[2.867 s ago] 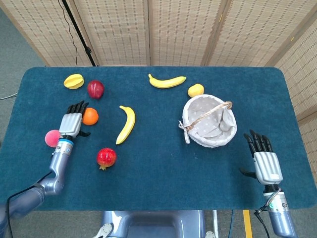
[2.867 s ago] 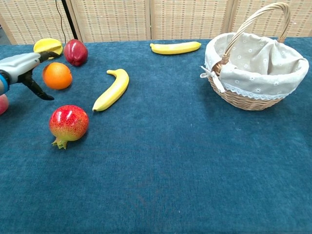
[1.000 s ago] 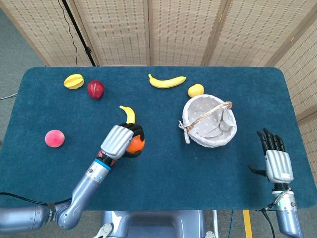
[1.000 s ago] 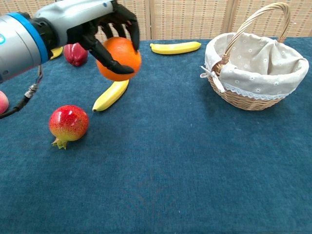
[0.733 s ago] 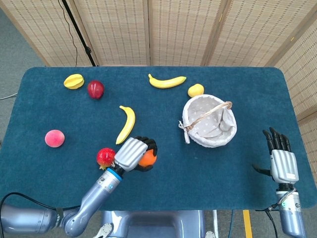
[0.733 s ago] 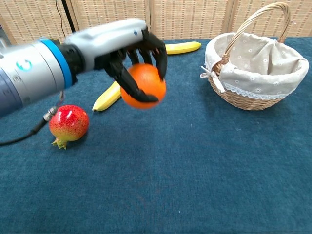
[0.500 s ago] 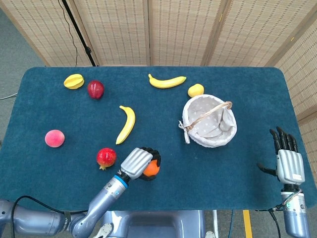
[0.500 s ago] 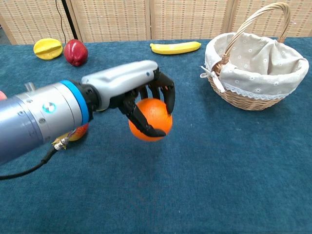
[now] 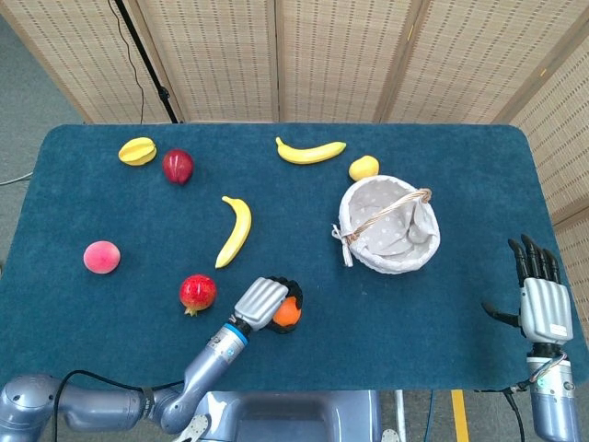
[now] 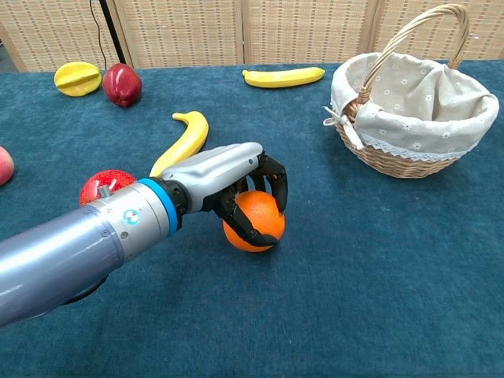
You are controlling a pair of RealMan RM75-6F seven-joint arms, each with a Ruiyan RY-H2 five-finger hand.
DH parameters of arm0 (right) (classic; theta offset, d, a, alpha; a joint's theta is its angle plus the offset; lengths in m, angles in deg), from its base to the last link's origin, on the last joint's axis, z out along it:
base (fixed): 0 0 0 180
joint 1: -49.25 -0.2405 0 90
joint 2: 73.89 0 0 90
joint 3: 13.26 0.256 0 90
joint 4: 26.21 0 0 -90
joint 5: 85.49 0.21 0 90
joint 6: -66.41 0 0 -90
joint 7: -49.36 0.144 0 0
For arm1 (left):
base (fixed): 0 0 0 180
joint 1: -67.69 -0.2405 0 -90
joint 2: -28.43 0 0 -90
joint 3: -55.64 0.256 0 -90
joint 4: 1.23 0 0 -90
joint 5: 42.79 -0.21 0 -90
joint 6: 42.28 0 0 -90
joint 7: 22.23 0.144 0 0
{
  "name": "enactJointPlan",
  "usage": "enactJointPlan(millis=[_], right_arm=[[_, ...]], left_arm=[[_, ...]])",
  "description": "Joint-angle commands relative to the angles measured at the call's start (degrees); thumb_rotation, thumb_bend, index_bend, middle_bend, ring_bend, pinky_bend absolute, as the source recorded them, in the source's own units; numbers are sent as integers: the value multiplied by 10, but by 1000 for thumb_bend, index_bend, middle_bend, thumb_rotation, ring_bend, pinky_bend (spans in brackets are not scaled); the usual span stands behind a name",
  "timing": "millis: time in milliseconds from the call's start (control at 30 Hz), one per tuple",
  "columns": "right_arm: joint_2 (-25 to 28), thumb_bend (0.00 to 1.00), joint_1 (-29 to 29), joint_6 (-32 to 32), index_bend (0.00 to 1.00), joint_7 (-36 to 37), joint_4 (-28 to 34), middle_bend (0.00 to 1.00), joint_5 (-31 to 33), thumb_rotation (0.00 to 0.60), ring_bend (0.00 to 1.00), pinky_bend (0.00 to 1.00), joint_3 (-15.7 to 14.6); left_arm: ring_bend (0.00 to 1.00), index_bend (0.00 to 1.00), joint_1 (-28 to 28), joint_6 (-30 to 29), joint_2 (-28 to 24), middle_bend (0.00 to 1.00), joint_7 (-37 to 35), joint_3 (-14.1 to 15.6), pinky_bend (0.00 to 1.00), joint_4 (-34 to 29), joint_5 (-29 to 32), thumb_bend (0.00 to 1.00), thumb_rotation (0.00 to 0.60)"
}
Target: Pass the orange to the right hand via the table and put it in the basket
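At the table's (image 9: 386, 341) far left, toward nine o'clock, a peach (image 9: 101, 257) lies alone. At about eleven o'clock sit a yellow starfruit (image 9: 137, 150) and, just beside it, a dark red apple (image 9: 178, 167). A pomegranate (image 9: 198, 292) rests near seven o'clock, with a banana (image 9: 235, 231) lying lengthwise just above it, close to the centre. The left hand (image 9: 266, 304) is at six o'clock near the front edge, its dark fingers (image 10: 272, 177) curled over and around the orange (image 10: 253, 221), gripping it from above; the orange is low at the cloth, though contact with the table cannot be told. A second banana (image 9: 311, 151) lies at twelve o'clock and a lemon (image 9: 363, 168) just to its right, close behind the cloth-lined wicker basket (image 9: 388, 225), which stands toward two o'clock. The right hand (image 9: 541, 298) hangs at four o'clock, near the table's right edge, fingers straight and slightly spread, holding nothing.
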Motion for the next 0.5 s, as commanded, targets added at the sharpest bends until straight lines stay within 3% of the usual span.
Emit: enactJointPlan(millis=[33, 133, 333, 500], right_arm=[[0, 31, 0, 0, 11, 1, 0, 0, -1, 600, 0, 0, 0], [1, 32, 1, -2, 12, 2, 0, 0, -2, 600, 0, 0, 1], [1, 31, 1, 0, 13, 4, -1, 0, -2, 600, 0, 0, 1], [0, 31, 0, 1, 13, 1, -1, 0, -3, 600, 0, 0, 1]], left_arm=[[433, 668, 5, 12, 17, 553, -27, -4, 528, 31, -17, 343, 600], [375, 611, 9, 18, 15, 478, -40, -4, 494, 39, -35, 314, 600], [116, 272, 16, 24, -9, 154, -20, -1, 216, 18, -53, 256, 600], [80, 223, 16, 20, -35, 120, 9, -4, 183, -31, -48, 243, 600]])
